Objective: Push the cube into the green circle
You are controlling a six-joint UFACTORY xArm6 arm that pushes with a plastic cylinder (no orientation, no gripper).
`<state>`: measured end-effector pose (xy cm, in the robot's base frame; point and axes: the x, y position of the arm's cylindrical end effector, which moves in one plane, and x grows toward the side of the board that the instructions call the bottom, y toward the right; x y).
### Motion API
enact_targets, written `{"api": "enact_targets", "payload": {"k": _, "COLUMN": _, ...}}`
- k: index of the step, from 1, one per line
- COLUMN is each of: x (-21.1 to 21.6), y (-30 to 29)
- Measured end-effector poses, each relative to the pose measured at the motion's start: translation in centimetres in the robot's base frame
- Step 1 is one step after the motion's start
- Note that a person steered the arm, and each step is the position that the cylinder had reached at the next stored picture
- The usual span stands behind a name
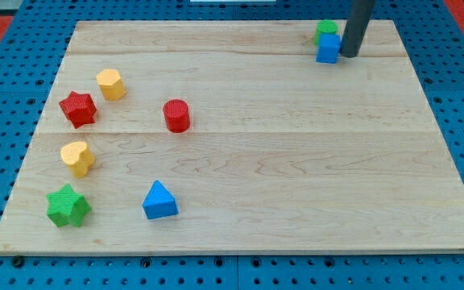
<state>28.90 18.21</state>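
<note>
My tip [349, 54] sits just at three o'clock of the blue cube [328, 48], which seems to touch the green circle [325, 30] at its twelve; there is no claw to open or close.

rod [358, 26]: dark grey; straight, round, smooth | my tip [350, 55]: plain blunt end; same dark grey

No legible text, labels, brands, numbers or signs found on bench [296, 185], blocks or surrounding surface.
</note>
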Motion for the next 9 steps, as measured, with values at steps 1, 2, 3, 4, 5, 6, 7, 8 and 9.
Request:
{"api": "enact_targets", "payload": {"k": 1, "x": 5.7, "y": 0.0}}
{"api": "enact_targets", "payload": {"k": 2, "x": 6.0, "y": -3.9}}
{"api": "enact_targets", "payload": {"k": 3, "x": 3.4, "y": -6.4}}
{"api": "enact_targets", "payload": {"k": 4, "x": 2.0, "y": -4.4}}
{"api": "enact_targets", "payload": {"k": 5, "x": 1.3, "y": 0.6}}
{"api": "enact_targets", "payload": {"k": 6, "x": 0.4, "y": 3.8}}
{"api": "enact_targets", "payload": {"k": 7, "x": 1.3, "y": 0.5}}
{"api": "enact_targets", "payload": {"k": 8, "x": 1.3, "y": -6.4}}
{"api": "enact_targets", "payload": {"k": 9, "x": 1.3, "y": -9.3}}
